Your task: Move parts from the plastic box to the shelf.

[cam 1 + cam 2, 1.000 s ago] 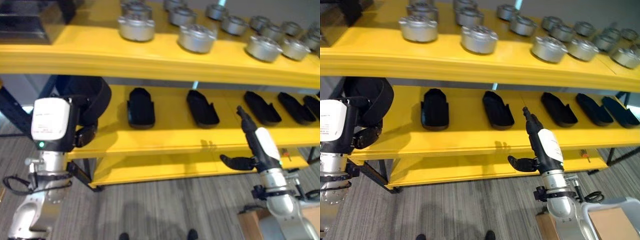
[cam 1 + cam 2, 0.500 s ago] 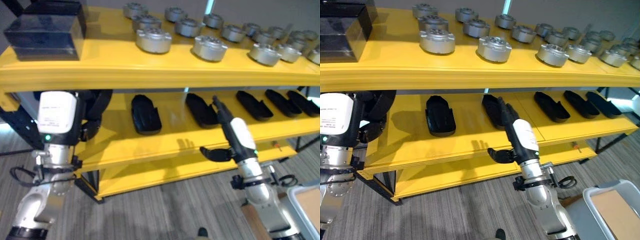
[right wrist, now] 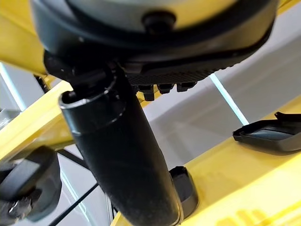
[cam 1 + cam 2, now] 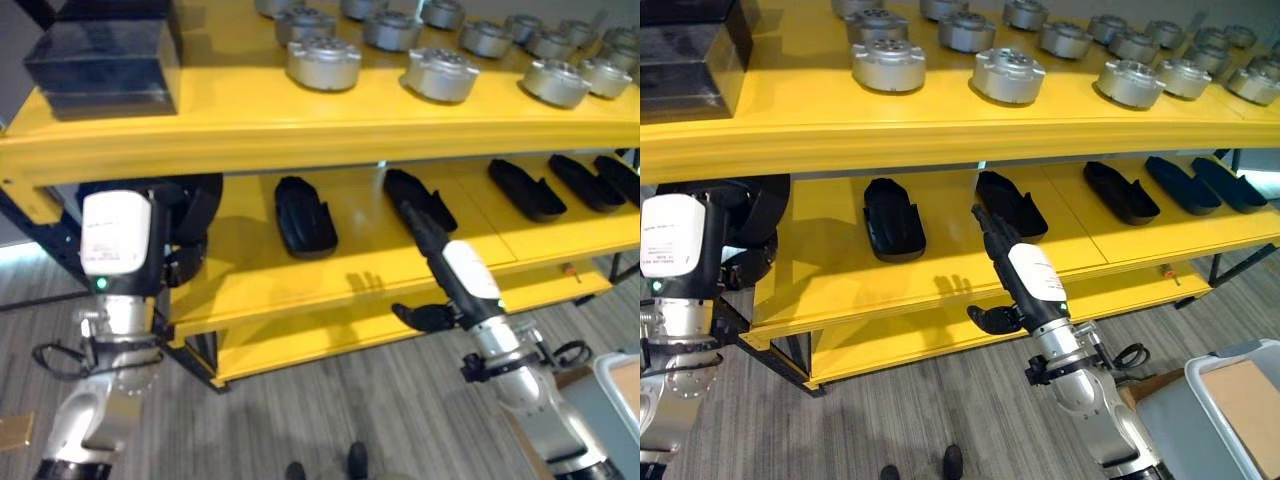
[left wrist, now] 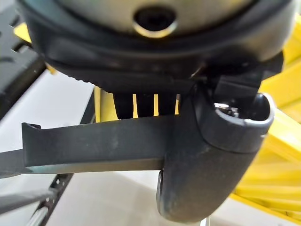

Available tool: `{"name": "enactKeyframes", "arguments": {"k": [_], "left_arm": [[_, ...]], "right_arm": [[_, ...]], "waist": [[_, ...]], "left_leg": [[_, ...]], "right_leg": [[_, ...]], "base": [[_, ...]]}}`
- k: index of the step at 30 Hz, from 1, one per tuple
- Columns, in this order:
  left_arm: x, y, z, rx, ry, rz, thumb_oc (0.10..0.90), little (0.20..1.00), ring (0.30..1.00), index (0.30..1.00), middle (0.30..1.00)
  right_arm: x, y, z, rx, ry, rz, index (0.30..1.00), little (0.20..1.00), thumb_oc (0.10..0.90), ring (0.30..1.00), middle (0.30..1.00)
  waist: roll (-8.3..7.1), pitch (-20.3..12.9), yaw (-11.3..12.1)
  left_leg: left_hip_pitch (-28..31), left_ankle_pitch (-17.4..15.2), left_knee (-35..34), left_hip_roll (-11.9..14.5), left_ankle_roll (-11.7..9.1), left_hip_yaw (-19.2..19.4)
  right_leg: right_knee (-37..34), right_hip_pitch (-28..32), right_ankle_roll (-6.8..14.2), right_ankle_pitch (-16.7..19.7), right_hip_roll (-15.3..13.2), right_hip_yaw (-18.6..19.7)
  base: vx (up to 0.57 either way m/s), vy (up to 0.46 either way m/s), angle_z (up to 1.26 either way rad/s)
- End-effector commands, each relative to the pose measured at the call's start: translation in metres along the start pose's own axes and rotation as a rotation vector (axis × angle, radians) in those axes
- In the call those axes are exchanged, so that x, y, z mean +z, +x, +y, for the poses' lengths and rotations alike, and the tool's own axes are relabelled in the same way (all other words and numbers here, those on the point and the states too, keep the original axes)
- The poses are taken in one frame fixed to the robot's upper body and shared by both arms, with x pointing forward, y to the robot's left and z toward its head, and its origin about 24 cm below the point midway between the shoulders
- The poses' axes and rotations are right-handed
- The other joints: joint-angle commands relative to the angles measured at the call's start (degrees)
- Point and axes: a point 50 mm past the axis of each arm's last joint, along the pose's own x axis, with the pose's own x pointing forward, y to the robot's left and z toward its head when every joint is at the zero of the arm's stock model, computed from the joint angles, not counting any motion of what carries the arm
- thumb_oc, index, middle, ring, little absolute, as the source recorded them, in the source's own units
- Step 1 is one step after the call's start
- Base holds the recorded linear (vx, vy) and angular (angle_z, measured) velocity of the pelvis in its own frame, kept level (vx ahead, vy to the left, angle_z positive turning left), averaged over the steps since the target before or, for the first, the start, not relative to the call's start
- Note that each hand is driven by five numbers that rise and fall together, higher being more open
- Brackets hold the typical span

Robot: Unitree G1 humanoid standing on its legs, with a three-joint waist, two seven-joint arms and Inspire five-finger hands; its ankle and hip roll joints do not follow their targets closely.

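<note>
Right hand [image 4: 1025, 275] is hovering straight-fingered and empty before the middle shelf [image 4: 940, 275], left hand [image 5: 207, 155] is curling round a black part [image 5: 89, 150] beside it; judged placing step, needing a reach inward.

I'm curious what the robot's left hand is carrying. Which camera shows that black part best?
The left wrist view: the left hand curls round the black part, a long flat piece. In the eye views the part is mostly hidden behind the arm, under the yellow shelf.
</note>
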Motion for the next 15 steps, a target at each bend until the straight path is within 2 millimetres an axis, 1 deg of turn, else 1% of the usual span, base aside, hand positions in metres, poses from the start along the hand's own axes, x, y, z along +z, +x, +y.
{"name": "enactKeyframes", "arguments": {"k": [1, 2, 5, 6, 7, 8, 9, 10, 12, 13, 14, 15], "left_arm": [[0.025, 0.033, 0.032, 0.225, -0.065, -0.165, 0.4, 0.3, 0.3, 0.3, 0.3], [0.027, 0.033, 0.03, 0.224, -0.086, -0.167, 0.4, 0.3, 0.3, 0.3, 0.3], [0.033, 0.035, 0.029, 0.226, -0.125, -0.187, 0.4, 0.3, 0.3, 0.3, 0.3], [0.034, 0.036, 0.029, 0.227, -0.126, -0.188, 0.4, 0.3, 0.3, 0.3, 0.3], [0.036, 0.036, 0.029, 0.229, -0.141, -0.195, 0.4, 0.3, 0.3, 0.3, 0.3], [0.037, 0.036, 0.03, 0.243, -0.158, -0.196, 0.4, 0.3, 0.3, 0.3, 0.3], [0.037, 0.037, 0.03, 0.249, -0.153, -0.194, 0.4, 0.3, 0.3, 0.3, 0.3], [0.037, 0.037, 0.031, 0.249, -0.147, -0.2, 0.4, 0.3, 0.3, 0.3, 0.3], [0.036, 0.035, 0.032, 0.249, -0.144, -0.198, 0.4, 0.3, 0.3, 0.3, 0.3], [0.036, 0.036, 0.033, 0.254, -0.145, -0.196, 0.4, 0.3, 0.3, 0.3, 0.3], [0.035, 0.038, 0.032, 0.257, -0.15, -0.195, 0.4, 0.3, 0.3, 0.3, 0.3], [0.036, 0.038, 0.032, 0.258, -0.162, -0.196, 0.4, 0.3, 0.3, 0.3, 0.3]], "right_arm": [[0.027, 0.015, -0.042, -0.189, 0.0, -0.197, 1.0, 1.0, 0.9, 1.0, 1.0], [0.028, 0.014, -0.045, -0.193, -0.001, -0.202, 1.0, 1.0, 0.9, 1.0, 1.0], [0.03, 0.013, -0.051, -0.204, -0.016, -0.217, 1.0, 1.0, 0.9, 1.0, 1.0], [0.029, 0.013, -0.051, -0.205, -0.017, -0.217, 1.0, 1.0, 0.9, 1.0, 1.0], [0.031, 0.014, -0.053, -0.205, -0.025, -0.228, 1.0, 1.0, 0.9, 1.0, 1.0], [0.033, 0.016, -0.056, -0.215, -0.025, -0.245, 1.0, 1.0, 0.9, 1.0, 1.0], [0.034, 0.016, -0.057, -0.224, -0.025, -0.251, 1.0, 1.0, 0.9, 1.0, 1.0], [0.034, 0.016, -0.058, -0.228, -0.025, -0.25, 1.0, 1.0, 0.9, 1.0, 1.0], [0.032, 0.014, -0.059, -0.231, -0.026, -0.237, 1.0, 1.0, 0.9, 1.0, 1.0], [0.031, 0.014, -0.059, -0.233, -0.024, -0.23, 1.0, 1.0, 0.9, 1.0, 1.0], [0.029, 0.015, -0.058, -0.236, -0.023, -0.224, 1.0, 1.0, 0.9, 1.0, 1.0], [0.028, 0.015, -0.058, -0.239, -0.026, -0.219, 1.0, 1.0, 0.9, 1.0, 1.0]], "waist": [[0.22, -6.1, -1.6], [0.12, -5.4, -1.7], [-0.09, -2.8, -1.6], [-0.05, -2.7, -1.7], [-0.03, -1.7, -1.3], [0.15, -0.7, -0.7], [0.2, -0.7, -0.8], [0.06, -0.9, -1.1], [-0.23, -1.5, -1.7], [-0.2, -1.4, -1.7], [0.16, -1.2, -1.8], [0.48, -0.9, -1.9]], "left_leg": [[1.7, -1.9, 0.1, 2.0, -1.6, -2.3], [0.7, -2.2, 2.7, 2.4, -2.0, -2.5], [-4.7, -4.1, 13.5, 2.8, -3.9, -3.5], [-5.2, -4.5, 14.4, 2.8, -4.0, -3.7], [-6.9, -4.0, 17.6, 2.6, -4.5, -4.6], [-9.0, -3.5, 21.2, 1.8, -5.1, -7.5], [-9.5, -3.8, 19.9, 2.3, -5.1, -8.6], [-9.6, -4.2, 18.6, 3.5, -5.0, -8.4], [-8.8, -1.8, 13.9, 8.9, -5.4, -7.8], [-8.8, 1.0, 10.6, 11.9, -5.8, -7.9], [-8.3, 5.1, 6.0, 14.8, -6.4, -7.9], [-8.9, 7.8, 4.5, 16.8, -6.7, -8.3]], "right_leg": [[3.7, 0.1, 3.5, -3.2, 0.3, -1.3], [3.9, 0.3, 3.1, -3.4, 0.2, -1.6], [4.4, 0.8, 1.8, -4.0, -0.5, -3.7], [4.4, 0.8, 1.7, -4.0, -0.5, -3.9], [4.4, 1.2, 1.4, -4.1, -0.6, -4.5], [4.4, 1.2, 1.1, -4.1, -0.6, -4.3], [4.2, 1.0, 1.3, -4.1, -0.8, -4.1], [4.0, 1.1, 1.6, -4.0, -1.2, -3.9], [4.2, 0.8, 2.4, -4.1, -2.6, -3.7], [4.9, 0.3, 2.9, -4.5, -3.3, -3.5], [6.6, -0.9, 3.0, -5.5, -3.4, -3.3], [7.6, -1.3, 3.3, -6.4, -3.9, -2.8]], "base": [[0.04, -0.135, 0.24], [0.0, -0.135, 0.29], [-0.04, -0.115, 0.36], [-0.04, -0.061, 0.37], [-0.03, -0.048, 0.35], [-0.01, -0.034, 0.24], [0.03, 0.005, 0.06], [0.07, 0.056, -0.03], [0.08, 0.116, 0.04], [0.03, 0.149, 0.07], [0.04, 0.19, 0.06], [0.03, 0.182, -0.03]]}}
